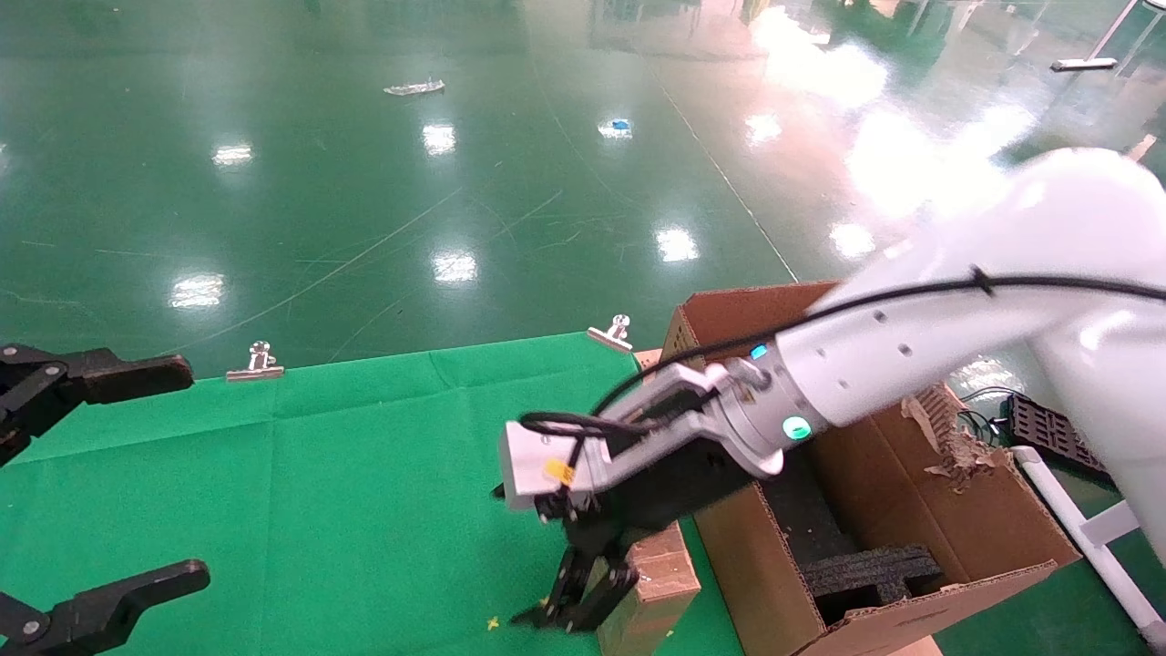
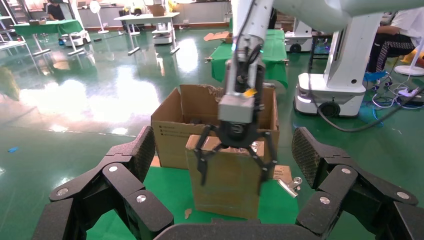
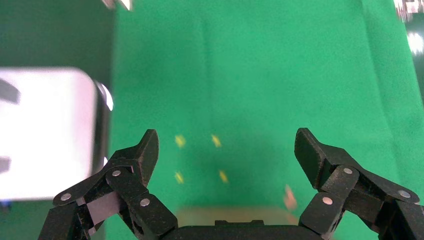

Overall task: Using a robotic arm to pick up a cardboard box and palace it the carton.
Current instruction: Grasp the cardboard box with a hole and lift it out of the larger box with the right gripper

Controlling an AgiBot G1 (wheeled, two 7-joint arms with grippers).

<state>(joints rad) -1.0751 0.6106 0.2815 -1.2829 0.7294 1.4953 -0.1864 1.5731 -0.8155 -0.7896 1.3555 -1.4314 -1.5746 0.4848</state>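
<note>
Your right gripper [image 1: 583, 592] hung over the near edge of the green cloth [image 1: 319, 474], fingers spread wide just to the left of the cardboard box [image 1: 656, 583]. The box stood upright on the cloth, just beside the near left corner of the carton [image 1: 911, 510], at about 9 o'clock from it. In the left wrist view the robotic arm [image 2: 250, 30] reached down in front of the box [image 2: 227, 185], with the carton [image 2: 172, 135] behind it. The carton's black foam insert [image 1: 865, 569] showed inside. Your left gripper [image 1: 91, 474] sat parked at the cloth's left edge, fingers spread.
</note>
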